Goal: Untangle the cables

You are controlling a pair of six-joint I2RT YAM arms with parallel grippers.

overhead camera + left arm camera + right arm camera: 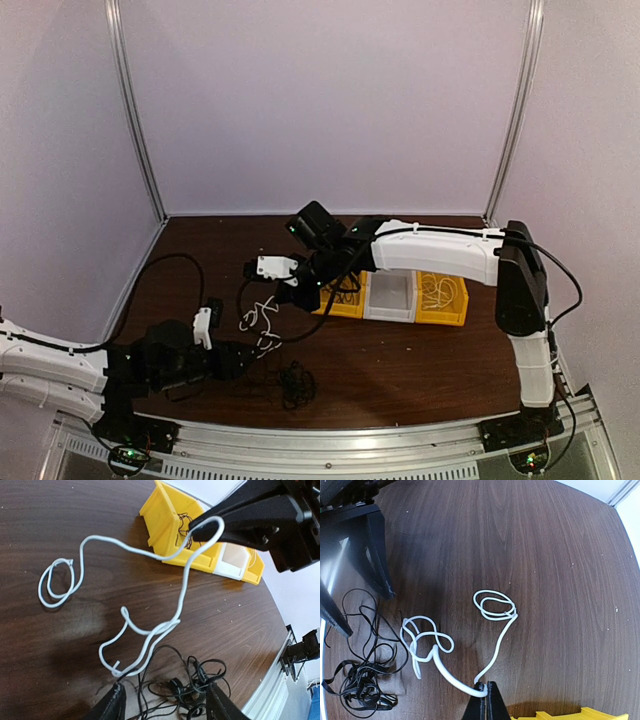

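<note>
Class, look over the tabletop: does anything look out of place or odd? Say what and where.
The black cable lies in a knotted heap near the front edge. The white cable sprawls in loose loops, one stretch pinched by the right pincer. Nothing looks spilled or damaged.

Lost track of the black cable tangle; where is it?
Top view: black cable tangle lies front centre-left, just right of the left tool, below the white cable.
</note>
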